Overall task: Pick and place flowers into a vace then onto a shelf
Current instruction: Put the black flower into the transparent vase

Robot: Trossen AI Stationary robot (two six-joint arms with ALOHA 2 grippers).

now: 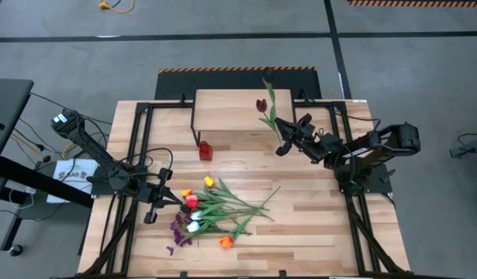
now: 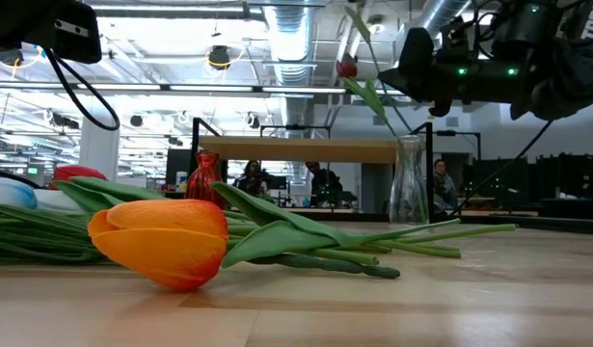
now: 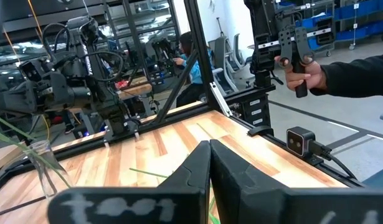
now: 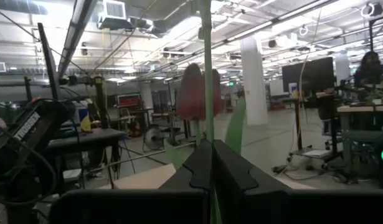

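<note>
I'm working over the wood-plank bench (image 1: 316,225), with the shelf (image 1: 230,108) at its far edge, a light plank top on black legs. The main bunch of flowers (image 1: 215,209) lies flat on the bench near the front: red, yellow, white and orange tulips with purple sprigs (image 1: 178,231) beside them, the orange tulip (image 2: 161,241) nearest the low camera. A small red vase (image 1: 205,149) stands just in front of the shelf, and a clear glass vase (image 2: 409,183) stands further right, with a stem already rising out of it.

My right end effector (image 1: 284,144) is clenched on the green stem of a dark maroon tulip (image 1: 262,105), holding it up over the glass vase; the bloom sits above the shelf edge in the overhead view. My left end effector (image 1: 153,216) is clenched on nothing, hovering just beside the bunch.

I judge I'm mid-placement of one flower into the vase. Next I need to lower the stem until it rests inside the rim, release, then go back to the bunch. The shelf step is not yet begun.
</note>
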